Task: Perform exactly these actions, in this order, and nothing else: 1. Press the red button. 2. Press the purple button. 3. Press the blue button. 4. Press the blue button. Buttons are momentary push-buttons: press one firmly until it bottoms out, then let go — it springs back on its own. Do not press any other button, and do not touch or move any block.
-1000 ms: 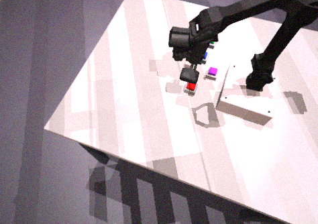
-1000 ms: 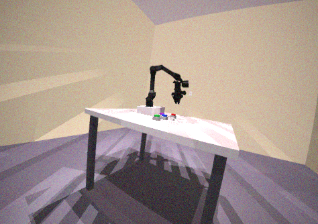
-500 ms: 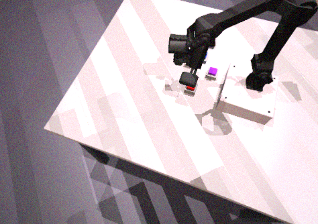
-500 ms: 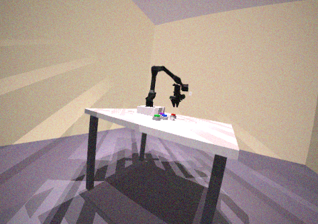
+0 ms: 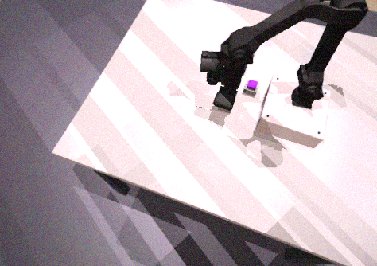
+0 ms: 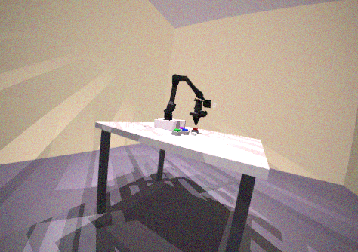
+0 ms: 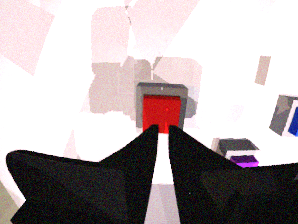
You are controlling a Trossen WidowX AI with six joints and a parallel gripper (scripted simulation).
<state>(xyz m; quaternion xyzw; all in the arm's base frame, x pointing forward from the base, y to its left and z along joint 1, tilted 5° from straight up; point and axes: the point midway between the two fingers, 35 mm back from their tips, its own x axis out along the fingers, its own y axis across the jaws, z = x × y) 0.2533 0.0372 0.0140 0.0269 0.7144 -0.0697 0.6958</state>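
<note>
The red button [image 7: 161,110] is sitting on the white table [image 5: 131,114], lying directly under and just ahead of the gripper [image 7: 164,131], whose jaws are pinching nearly shut on nothing, tips pointing straight down, while the purple button [image 5: 252,84] is waiting just beside, toward the arm's base.

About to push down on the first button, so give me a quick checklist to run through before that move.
1. Gripper shut, nothing between the fingers: ok.
2. Fingertips lined up over the red button: ok in the wrist view.
3. Red button already pressed down: cannot tell.
4. Purple button apart from the gripper: ok.
5. Blue button not touched: ok.
6. Blocks near the path: cannot tell.
</note>
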